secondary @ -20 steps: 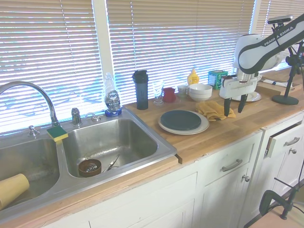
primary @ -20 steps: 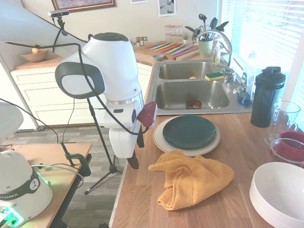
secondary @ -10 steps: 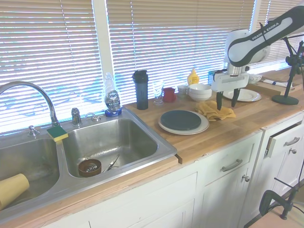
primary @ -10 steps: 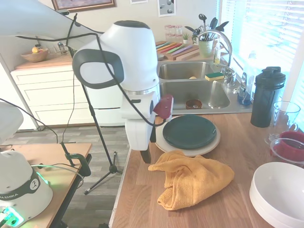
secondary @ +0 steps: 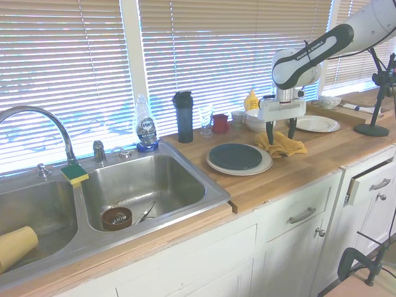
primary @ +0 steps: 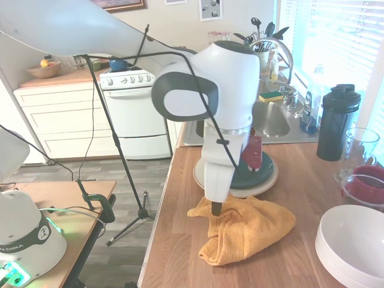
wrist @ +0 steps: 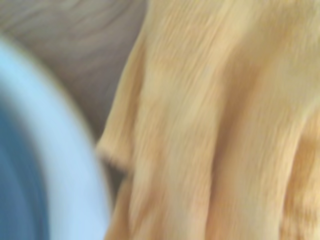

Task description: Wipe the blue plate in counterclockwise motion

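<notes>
While the arm has swung in from the worktop's open edge, the claw (secondary: pixel 279 132) now hangs directly over the yellow cloth (primary: pixel 246 227), its two dark fingers (secondary: pixel 268 133) spread apart and pointing down with nothing between them; a second ago it stood well clear of the cloth on the side away from the plates, so this is a sideways carry that ends above the rag; the near fingertip (primary: pixel 216 209) looks just about at the cloth's edge nearest the blue plate, though whether it touches the fabric I cannot tell. The blue plate (secondary: pixel 236 156) sits stacked on the larger cream plate (secondary: pixel 260 165), just beside the cloth on the sink side, untouched and dry-looking; in the wrist view the cloth's folds (wrist: pixel 215 125) fill most of the picture, with the pale plate rim (wrist: pixel 65 150) curving in beside them. To my eye the wiping has not begun; the arm seems lined up to drop and pinch the cloth first, and the counterclockwise pass over the blue plate waits on that.
</notes>
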Available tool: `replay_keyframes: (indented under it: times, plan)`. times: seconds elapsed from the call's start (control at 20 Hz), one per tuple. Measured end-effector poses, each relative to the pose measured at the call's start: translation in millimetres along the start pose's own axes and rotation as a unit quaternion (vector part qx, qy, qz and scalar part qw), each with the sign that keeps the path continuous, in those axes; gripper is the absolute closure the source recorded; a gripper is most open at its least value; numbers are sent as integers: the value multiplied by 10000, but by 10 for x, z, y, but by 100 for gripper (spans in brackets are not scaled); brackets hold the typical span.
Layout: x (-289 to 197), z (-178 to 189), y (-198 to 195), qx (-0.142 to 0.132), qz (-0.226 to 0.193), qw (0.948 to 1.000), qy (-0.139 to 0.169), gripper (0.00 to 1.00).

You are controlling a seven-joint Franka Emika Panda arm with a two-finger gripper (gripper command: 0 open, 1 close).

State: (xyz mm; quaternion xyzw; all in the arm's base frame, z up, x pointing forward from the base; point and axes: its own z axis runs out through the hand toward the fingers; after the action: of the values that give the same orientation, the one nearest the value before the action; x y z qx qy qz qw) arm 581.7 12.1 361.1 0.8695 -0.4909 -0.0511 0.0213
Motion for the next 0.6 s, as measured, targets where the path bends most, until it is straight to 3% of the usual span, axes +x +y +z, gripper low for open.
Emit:
replay_keyframes:
  times: [0.25, 0.5, 0.55, 0.6]
  plan:
    - [245, 196, -233, -144, 216, 9990, -366, 0]
    - [295, 366, -445, -256, -270, 9963, -769, 0]
    - [308, 371, -463, -268, -314, 9958, -821, 100]
    - [319, 370, -472, -284, -337, 9953, -860, 100]
